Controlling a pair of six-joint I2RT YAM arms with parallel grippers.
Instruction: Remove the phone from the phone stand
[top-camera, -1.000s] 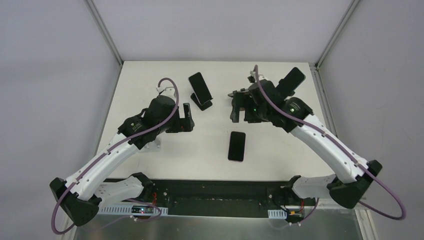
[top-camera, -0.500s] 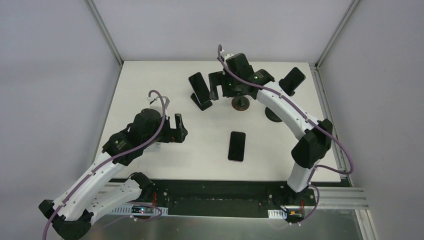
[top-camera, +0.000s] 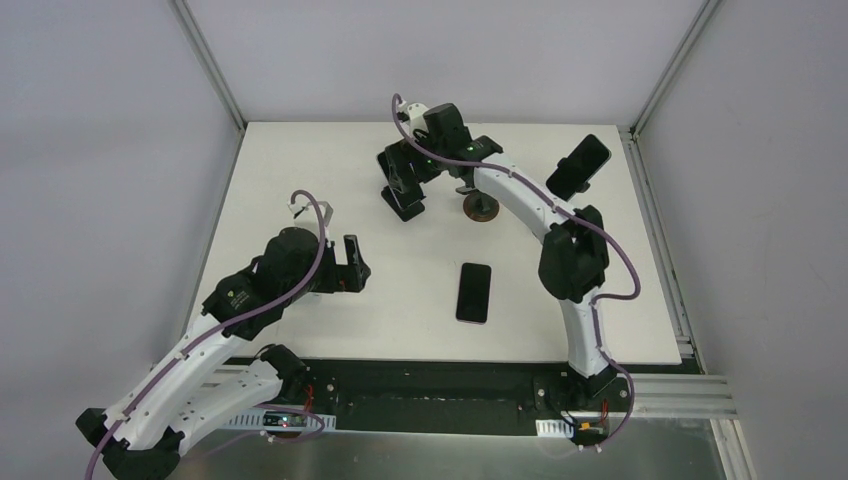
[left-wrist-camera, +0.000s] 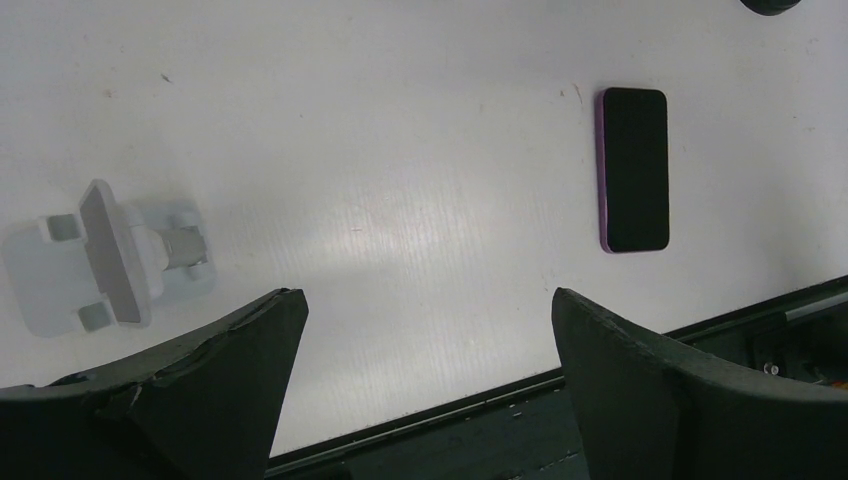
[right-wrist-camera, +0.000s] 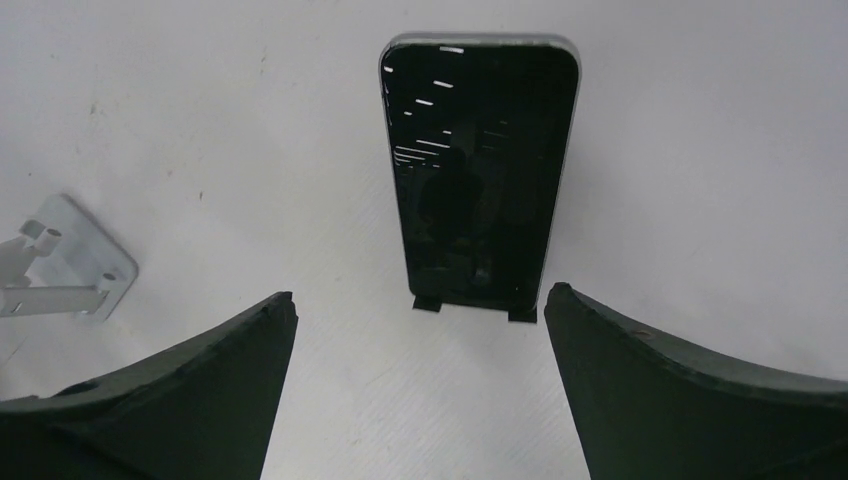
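The right gripper (right-wrist-camera: 420, 298) holds its two dark fingers (right-wrist-camera: 225, 385) spread wide and grips nothing. Framed between them, clear of both, is the phone (right-wrist-camera: 480, 170). It leans upright with its dark glass facing the wrist camera and its lower edge in the two black tabs of the phone stand (right-wrist-camera: 520, 313), at the far middle of the white table (top-camera: 300, 170). A white bracket stand (right-wrist-camera: 60, 270) lies off to one side. The left gripper (left-wrist-camera: 428, 298) is also wide open and empty, hanging over bare table. Beyond it a second phone (left-wrist-camera: 634, 168) with a purple edge lies flat near the front edge, and a white stand (left-wrist-camera: 110, 260) sits opposite.
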